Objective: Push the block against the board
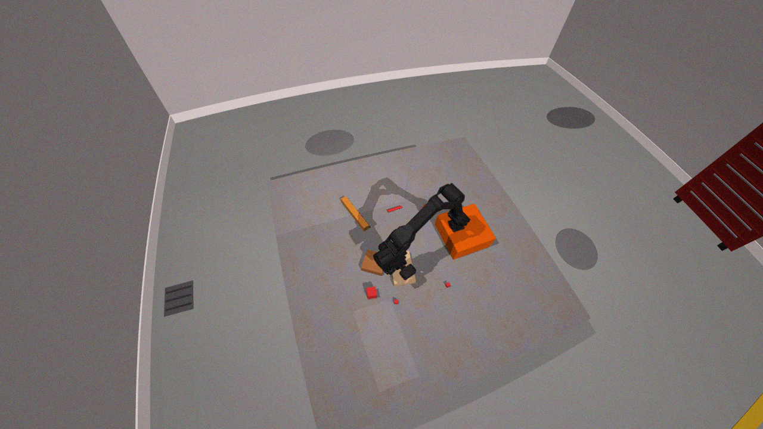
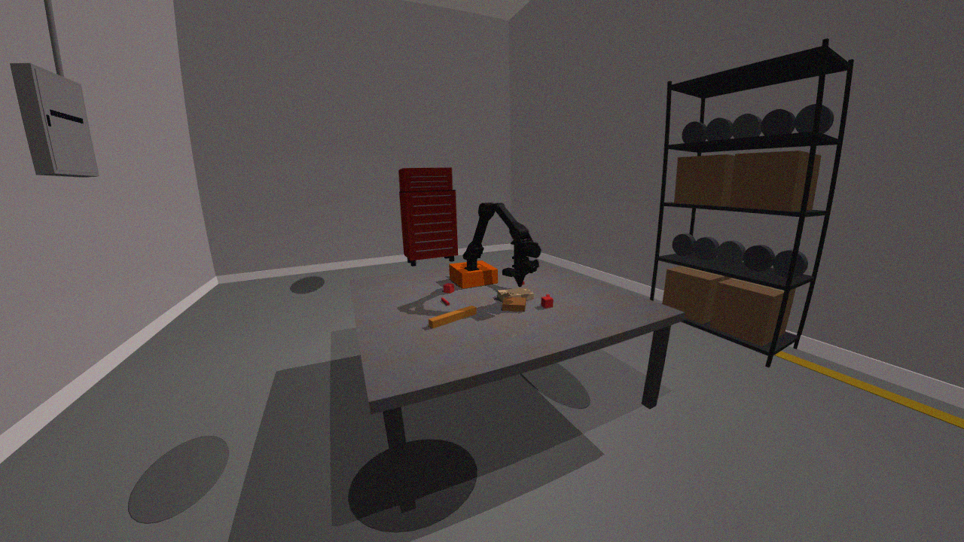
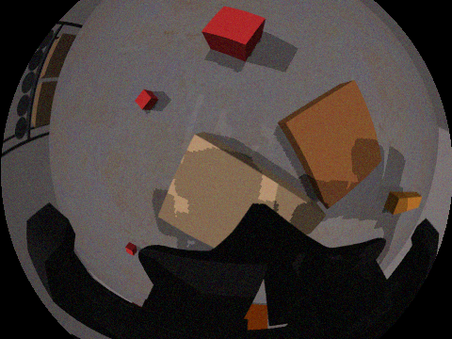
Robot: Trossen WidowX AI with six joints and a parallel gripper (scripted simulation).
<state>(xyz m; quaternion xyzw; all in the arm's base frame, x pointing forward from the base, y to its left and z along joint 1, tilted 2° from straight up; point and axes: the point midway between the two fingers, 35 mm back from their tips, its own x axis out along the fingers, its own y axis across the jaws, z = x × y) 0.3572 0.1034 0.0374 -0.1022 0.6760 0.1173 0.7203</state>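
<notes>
The brown square block [image 1: 369, 264] [image 2: 514, 306] [image 3: 336, 141] lies flat on the table. The tan board [image 1: 403, 282] [image 3: 217, 188] lies flat beside it, partly under the arm in the top view. In the wrist view, the block's near side stands at an angle to the board's long side. The gap narrows to a block corner close to a board corner; I cannot tell whether they touch. My gripper [image 2: 520, 283] [image 3: 257, 209] is shut and empty, above the board, and it hides the board's near part in the wrist view.
A red block [image 1: 371, 292] [image 2: 547, 302] [image 3: 234, 30] and two tiny red cubes [image 1: 396, 301] [image 1: 447, 284] lie near the board. An amber bar [image 1: 354, 213] [image 2: 453, 316] [image 3: 404, 202] and a red stick [image 1: 394, 208] [image 2: 444, 301] lie farther off. The arm stands on an orange box [image 1: 472, 245].
</notes>
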